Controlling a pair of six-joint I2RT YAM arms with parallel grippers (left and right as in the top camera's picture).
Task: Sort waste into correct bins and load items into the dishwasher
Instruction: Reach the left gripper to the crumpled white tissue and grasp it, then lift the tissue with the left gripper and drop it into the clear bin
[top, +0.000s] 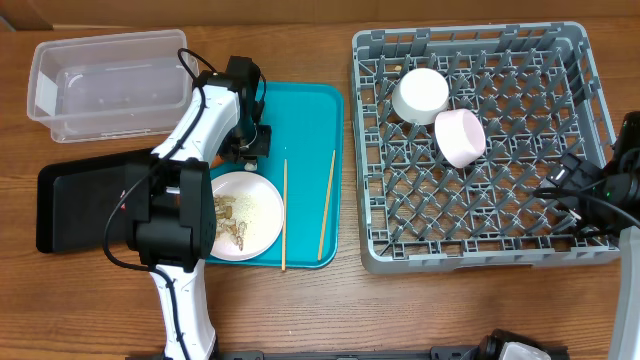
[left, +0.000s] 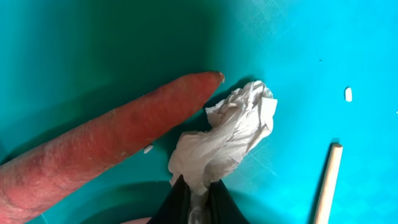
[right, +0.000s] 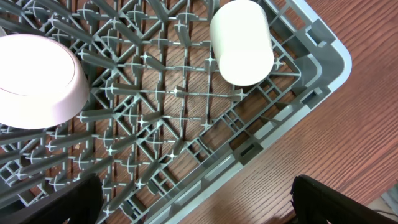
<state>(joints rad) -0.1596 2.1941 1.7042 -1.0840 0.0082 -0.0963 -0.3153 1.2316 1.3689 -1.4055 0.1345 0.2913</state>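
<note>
Wooden table (top: 300, 300), teal tray (left: 93, 37): the left gripper (left: 198, 186) is pinched on the crumpled white wrapper (left: 230, 134), just beside the carrot (left: 106, 149). I'd lift straight up, so the carrot isn't dragged along.

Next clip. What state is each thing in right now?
Left end effector: shut on the crumpled wrapper.
Right end effector: open, holding nothing.
Carrot: lying on the teal tray, beside the wrapper.
Plate: on the tray, scraps on it.
Chopsticks: flat on the tray.
Bowl: upside down in the rack.
Cup: in the rack.
Clear tub: open, nothing seen inside.
</note>
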